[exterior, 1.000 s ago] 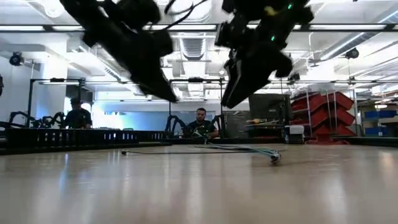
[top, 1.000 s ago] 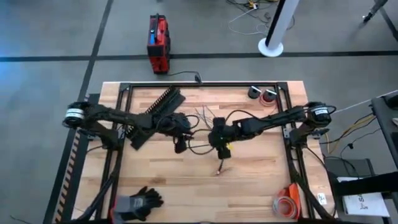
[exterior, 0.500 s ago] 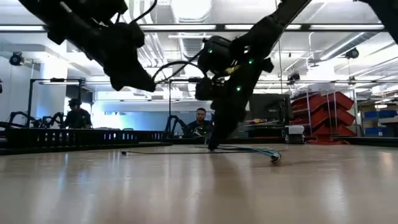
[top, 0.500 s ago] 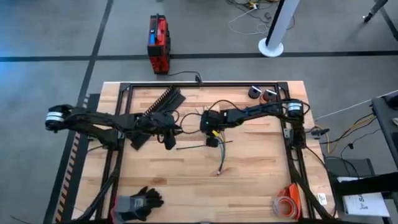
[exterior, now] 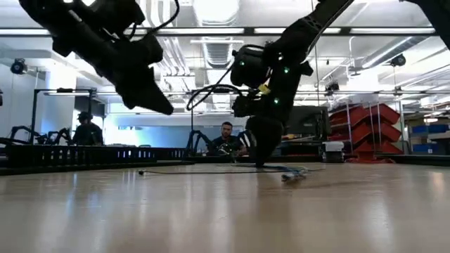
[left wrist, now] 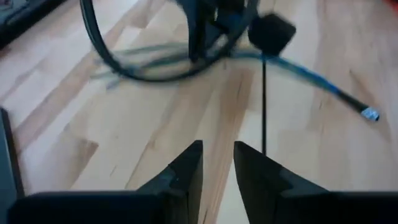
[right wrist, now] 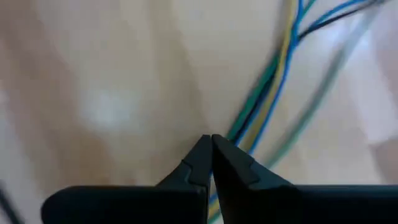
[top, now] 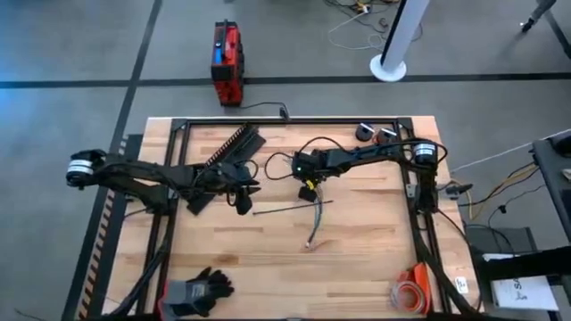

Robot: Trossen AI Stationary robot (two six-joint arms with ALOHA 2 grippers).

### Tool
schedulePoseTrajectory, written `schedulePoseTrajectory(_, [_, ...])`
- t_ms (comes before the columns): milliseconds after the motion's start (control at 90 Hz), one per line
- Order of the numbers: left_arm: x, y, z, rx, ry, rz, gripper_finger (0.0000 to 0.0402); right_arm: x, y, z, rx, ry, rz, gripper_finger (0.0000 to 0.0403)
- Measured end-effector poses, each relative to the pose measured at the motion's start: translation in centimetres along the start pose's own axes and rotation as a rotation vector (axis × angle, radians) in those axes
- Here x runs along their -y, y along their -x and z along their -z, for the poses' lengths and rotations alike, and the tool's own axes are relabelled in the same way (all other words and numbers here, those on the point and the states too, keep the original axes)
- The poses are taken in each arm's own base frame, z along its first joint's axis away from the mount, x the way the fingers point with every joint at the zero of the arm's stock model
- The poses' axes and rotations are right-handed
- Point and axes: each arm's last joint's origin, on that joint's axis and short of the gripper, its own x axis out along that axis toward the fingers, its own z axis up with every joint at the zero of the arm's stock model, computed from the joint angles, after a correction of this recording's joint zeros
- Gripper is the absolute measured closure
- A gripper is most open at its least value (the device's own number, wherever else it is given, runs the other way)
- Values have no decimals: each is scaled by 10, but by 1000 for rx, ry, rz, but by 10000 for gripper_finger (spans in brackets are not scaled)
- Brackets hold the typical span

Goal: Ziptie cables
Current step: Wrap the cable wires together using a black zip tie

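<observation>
Wires (right wrist: 261,106) sit under my right gripper (right wrist: 211,152), fingertips pressed together on them; a weak pinch could let strands slip free while my left gripper (left wrist: 217,163) hovers slightly spread.

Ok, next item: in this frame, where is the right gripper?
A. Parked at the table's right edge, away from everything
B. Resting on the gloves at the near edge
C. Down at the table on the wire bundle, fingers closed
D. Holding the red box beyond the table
C: the right gripper is down on the wires, its fingertips together against the bundle, and the low view shows it lowered to the table.
</observation>
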Motion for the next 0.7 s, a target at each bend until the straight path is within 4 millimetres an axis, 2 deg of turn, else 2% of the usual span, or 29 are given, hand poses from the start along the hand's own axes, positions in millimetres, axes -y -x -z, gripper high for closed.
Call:
schedulePoseTrajectory(200, [1, -1, -4, 22, 4, 5, 326, 0, 13, 2, -9, -3, 7, 403])
schedulePoseTrajectory(278, [1, -1, -3, 20, 3, 5, 326, 1, 30, -2, 38, -4, 1, 403])
schedulePoseTrajectory(422, [1, 0, -3, 16, -19, 4, 326, 4, 54, 9, -9, 22, -2, 403])
schedulePoseTrajectory(556, [1, -1, -3, 22, -19, 5, 326, 5, 52, 30, -103, 32, -6, 403])
schedulePoseTrajectory(700, [1, -2, -3, 24, -19, 6, 326, -1, 33, 53, -178, 19, -62, 403])
